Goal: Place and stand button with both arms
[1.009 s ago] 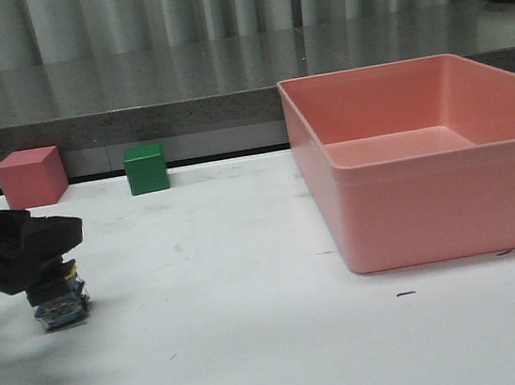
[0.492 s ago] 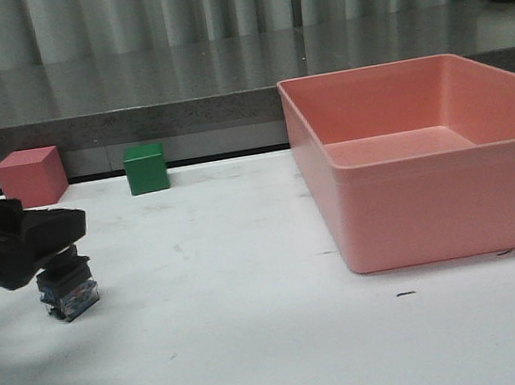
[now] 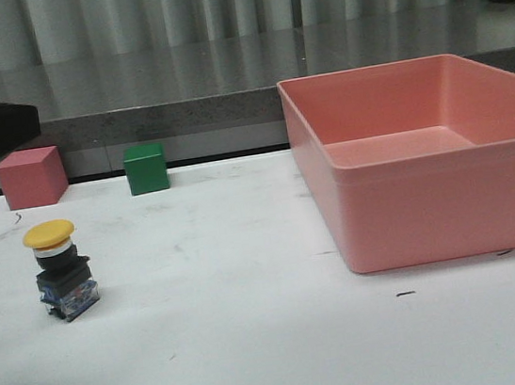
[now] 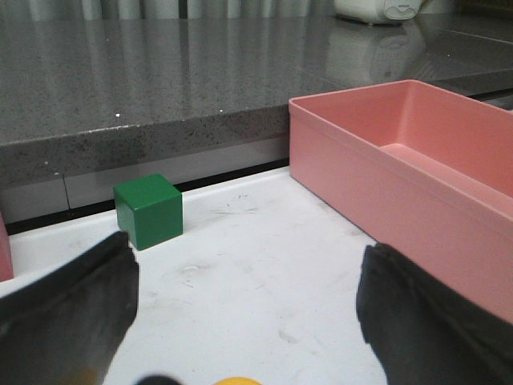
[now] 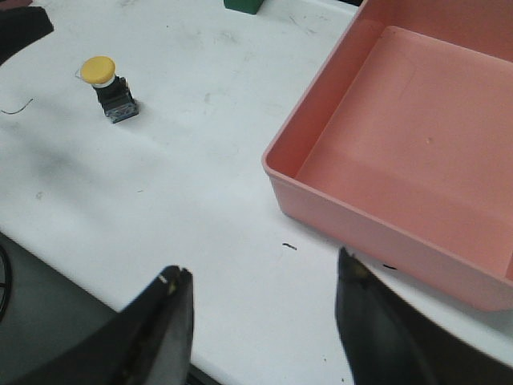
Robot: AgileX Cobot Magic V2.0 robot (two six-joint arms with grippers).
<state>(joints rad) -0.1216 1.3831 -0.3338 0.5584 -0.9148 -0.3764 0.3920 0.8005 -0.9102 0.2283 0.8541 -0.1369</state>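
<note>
Matt plastic bin (image 3: 429, 198), scuffed white table (image 3: 259, 344), polished stone ledge (image 3: 176, 80).

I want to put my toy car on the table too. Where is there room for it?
The biggest bare patch is the white table between the button and the pink bin. The strip in front of the bin is bare too. The far left is busier: the pink cube and green cube sit there, behind the button.

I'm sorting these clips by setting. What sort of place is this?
Probably a lab test bench: a white table with a push-button, green cube, pink cube and pink bin, before a grey stone counter and curtains.
</note>
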